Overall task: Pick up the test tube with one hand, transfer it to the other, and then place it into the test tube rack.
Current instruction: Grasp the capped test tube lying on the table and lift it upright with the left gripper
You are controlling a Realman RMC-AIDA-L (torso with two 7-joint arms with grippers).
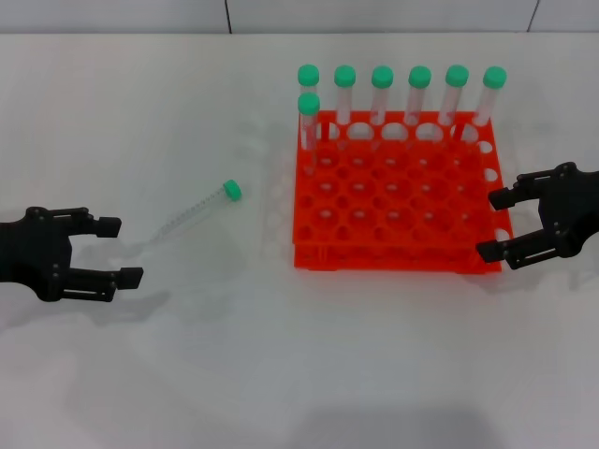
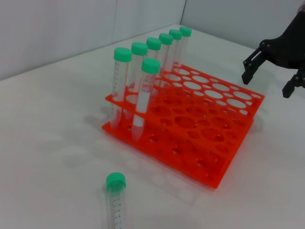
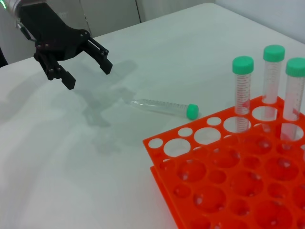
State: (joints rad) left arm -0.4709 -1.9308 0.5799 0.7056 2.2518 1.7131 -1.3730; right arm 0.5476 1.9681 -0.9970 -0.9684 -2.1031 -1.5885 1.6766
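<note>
The test tube (image 1: 197, 217) lies flat on the table (image 1: 140, 112), cap toward 1 o'clock, at 2 o'clock from the wide-open left gripper (image 1: 119, 252), which is nearer than the likewise open right gripper (image 1: 494, 224) beside the test tube rack (image 1: 314, 257).

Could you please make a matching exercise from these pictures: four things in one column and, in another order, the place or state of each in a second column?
Things:
1. slim clear plastic test tube with green cap
2. bright orange-red square plastic rack
3. black left hand
4. black right hand

Places or states:
A. open, at the rack's right edge
B. lying flat on the white table, apart from the rack
C. open, on the table's left side, near the lying tube
D. holds seven upright green-capped tubes at its far side

Pairs: 1-B, 2-D, 3-C, 4-A
</note>
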